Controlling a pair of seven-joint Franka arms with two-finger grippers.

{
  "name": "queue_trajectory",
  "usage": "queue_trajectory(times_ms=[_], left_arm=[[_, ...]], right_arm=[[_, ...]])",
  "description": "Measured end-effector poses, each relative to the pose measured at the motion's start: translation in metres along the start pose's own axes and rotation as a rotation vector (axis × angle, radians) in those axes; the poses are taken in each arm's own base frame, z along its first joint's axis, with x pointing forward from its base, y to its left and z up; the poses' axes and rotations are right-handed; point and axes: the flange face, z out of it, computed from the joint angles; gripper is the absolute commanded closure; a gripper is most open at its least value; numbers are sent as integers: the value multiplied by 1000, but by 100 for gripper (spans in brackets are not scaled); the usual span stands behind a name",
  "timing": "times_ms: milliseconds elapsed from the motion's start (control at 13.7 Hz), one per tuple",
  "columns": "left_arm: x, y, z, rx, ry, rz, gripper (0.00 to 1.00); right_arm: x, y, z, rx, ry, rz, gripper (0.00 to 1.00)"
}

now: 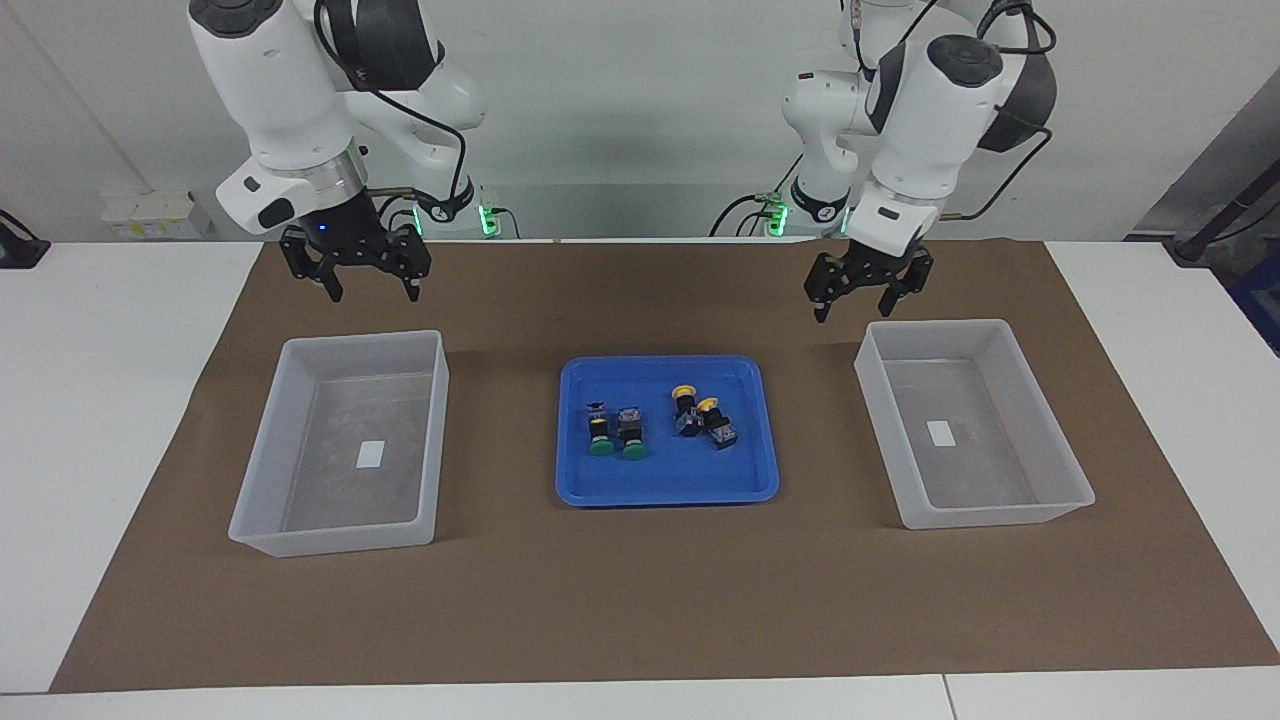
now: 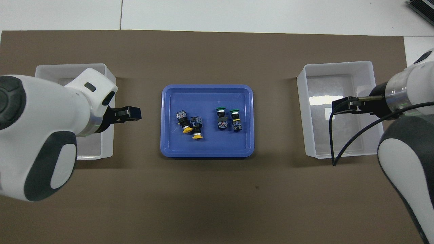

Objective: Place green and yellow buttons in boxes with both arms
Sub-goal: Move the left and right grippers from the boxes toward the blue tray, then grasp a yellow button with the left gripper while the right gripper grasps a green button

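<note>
Two green buttons [image 1: 616, 437] and two yellow buttons [image 1: 702, 412] lie on their sides in a shallow blue tray [image 1: 660, 478] at mid-table. In the overhead view the green buttons [image 2: 228, 119] and yellow buttons [image 2: 190, 126] lie side by side in the tray [image 2: 206, 146]. One whitish box [image 1: 265, 440] stands at the right arm's end and one [image 1: 985, 470] at the left arm's end. Both hold only a sticker. My right gripper [image 1: 373, 293] hangs open and empty over its box's tray-side half. My left gripper [image 1: 853, 308] hangs open and empty by its box's tray-side edge.
A brown mat [image 1: 640, 600] covers the middle of the white table. In the overhead view the left arm hides much of its box [image 2: 51, 73], and the right arm's cable hangs over the other box [image 2: 318, 128].
</note>
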Motion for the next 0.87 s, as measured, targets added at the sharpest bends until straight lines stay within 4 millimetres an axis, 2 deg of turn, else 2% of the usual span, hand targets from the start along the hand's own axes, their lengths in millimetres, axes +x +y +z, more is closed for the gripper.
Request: queue_trajectory(times_ms=[146,291,437,656,874], left_arm=[[-4,22,31,-24,23,-67,0],[1,40,66,-60,55,-136,0],[6,47,95,-90,86,-175,0],[3,48,126,-96,80,-226,0],[-7,63,154,-88,47,-261,0]], right_arm=[[3,-7,14,7,29,-8,0],[4,-23,29,21,53,-2,0],[7,-48,46,35,69,2,0],[13,-86,74,61,88,31,0],[20,-127,117,91,96,39,0]])
